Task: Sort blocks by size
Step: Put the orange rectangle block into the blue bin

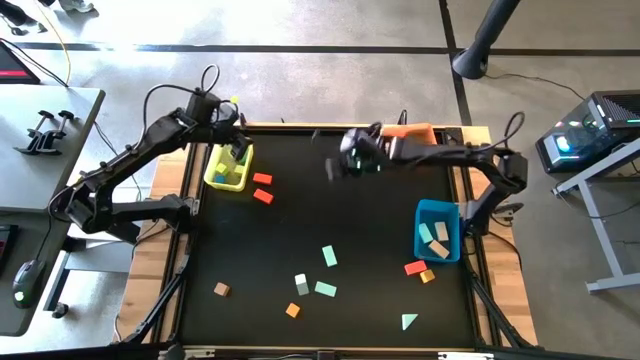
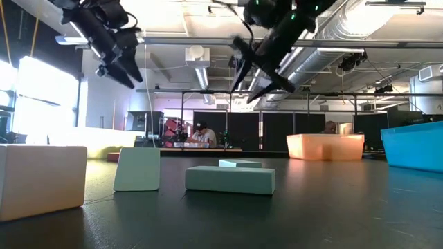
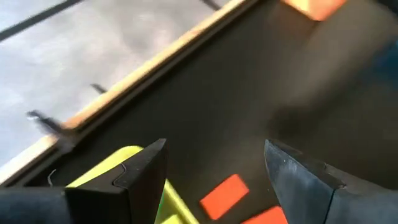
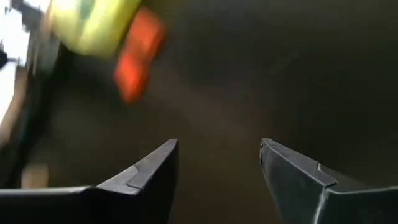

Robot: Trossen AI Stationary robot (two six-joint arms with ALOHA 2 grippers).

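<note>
the left pincer (image 1: 238,150) is held released above the yellow bin (image 1: 228,168) at the surface's far left corner; the right pincer (image 1: 340,165), released, is held mid-air; blocks (image 1: 326,289) are scattered toward the near edge

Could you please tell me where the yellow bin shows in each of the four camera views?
High view: the yellow bin sits at the mat's upper left, under the left gripper.
Low view: not clearly visible.
Left wrist view: bottom edge, behind the fingers.
Right wrist view: top left corner.
Shared landmark: the red blocks beside it.

even overhead light; window glare at low left, wrist views motion-blurred.
</note>
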